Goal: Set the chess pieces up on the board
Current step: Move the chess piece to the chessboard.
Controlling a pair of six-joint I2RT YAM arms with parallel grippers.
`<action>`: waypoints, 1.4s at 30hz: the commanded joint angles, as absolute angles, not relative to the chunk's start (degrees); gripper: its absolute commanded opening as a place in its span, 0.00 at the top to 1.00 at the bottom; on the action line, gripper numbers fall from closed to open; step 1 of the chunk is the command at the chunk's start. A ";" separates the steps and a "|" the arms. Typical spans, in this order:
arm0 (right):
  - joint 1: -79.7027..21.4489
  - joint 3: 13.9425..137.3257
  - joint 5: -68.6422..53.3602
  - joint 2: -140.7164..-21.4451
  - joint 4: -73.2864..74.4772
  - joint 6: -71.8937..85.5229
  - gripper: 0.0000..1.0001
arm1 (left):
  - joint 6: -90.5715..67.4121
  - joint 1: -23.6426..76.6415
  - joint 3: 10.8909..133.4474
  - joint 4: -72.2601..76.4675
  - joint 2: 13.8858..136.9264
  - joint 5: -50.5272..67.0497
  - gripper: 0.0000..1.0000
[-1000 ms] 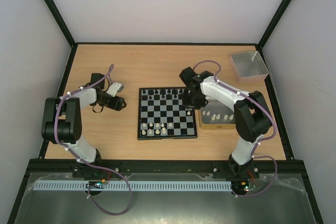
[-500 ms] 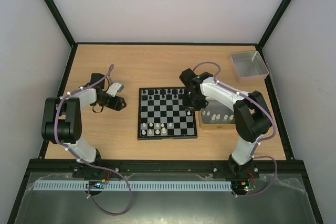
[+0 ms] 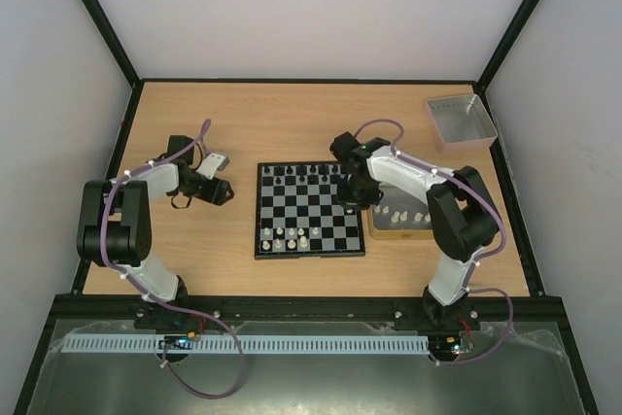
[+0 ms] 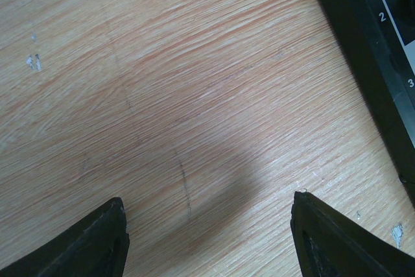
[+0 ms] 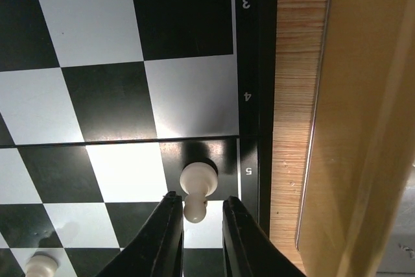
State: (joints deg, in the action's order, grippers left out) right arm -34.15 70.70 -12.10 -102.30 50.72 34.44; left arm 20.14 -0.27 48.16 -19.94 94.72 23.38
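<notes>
Left of the board (image 3: pixel 309 254), our left tool (image 4: pixel 207 198) hangs over bare counter (image 4: pixel 194 95), jaws spread wide with nothing between them. On the board, black chess pieces (image 3: pixel 301 174) line the far row and white chess pieces (image 3: pixel 292 235) stand near its front edge. At the board's right edge, our right tool (image 5: pixel 202 198) stands with jaws narrow around a white pawn (image 5: pixel 197 180); we cannot tell whether they pinch it. Right of the board, spare white pieces (image 3: pixel 400 212) stand in a tan-rimmed tray (image 3: pixel 400 234).

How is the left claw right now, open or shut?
Open. On the left claw, its own camera shows two dark fingers far apart, only bare wooden table between them, nothing held.
</notes>
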 commanded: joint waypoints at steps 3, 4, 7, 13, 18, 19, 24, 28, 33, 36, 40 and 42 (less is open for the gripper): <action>-34.45 70.15 -10.87 -103.74 50.13 33.92 0.85 | 20.13 0.15 46.76 -24.35 97.79 22.94 0.31; -34.45 70.40 -10.82 -103.90 50.10 33.93 0.86 | 20.13 0.10 46.76 -24.35 97.74 22.93 0.31; -34.50 71.11 -10.48 -104.53 50.10 33.88 0.87 | 20.14 0.09 46.77 -24.39 97.75 22.91 0.31; -35.79 71.81 -9.33 -105.11 50.22 34.56 0.91 | 20.13 0.09 46.71 -24.35 97.77 23.01 0.31; -38.75 73.31 -6.48 -104.54 51.34 35.77 0.94 | 20.24 0.13 46.78 -24.35 97.86 23.02 0.31; -39.66 73.78 -5.75 -104.44 51.68 36.00 0.94 | 20.22 0.12 46.78 -24.45 97.90 23.03 0.31; -43.56 74.16 -5.19 -103.52 52.36 38.25 0.94 | 20.22 0.13 46.87 -24.46 98.08 23.02 0.30; -45.63 73.23 -5.40 -102.77 52.17 39.55 0.94 | 20.19 0.09 46.85 -24.45 98.09 23.01 0.30; -47.78 71.84 -5.68 -102.01 51.85 40.70 0.94 | 20.13 0.18 46.85 -24.44 98.13 22.93 0.30; -48.47 71.20 -5.82 -101.45 51.77 41.20 0.94 | 20.13 0.15 46.88 -24.43 98.17 22.93 0.30; -49.15 69.71 -6.43 -100.92 51.31 41.88 0.94 | 20.13 0.09 46.92 -24.48 98.17 22.89 0.30; -49.56 69.32 -6.59 -100.81 51.25 42.06 0.94 | 20.13 0.09 46.90 -24.48 98.18 22.91 0.31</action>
State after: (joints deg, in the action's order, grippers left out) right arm -48.60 70.61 -7.14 -102.94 50.28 40.66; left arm 20.16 -0.27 48.47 -20.12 94.98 23.55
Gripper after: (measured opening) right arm 0.067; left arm 0.694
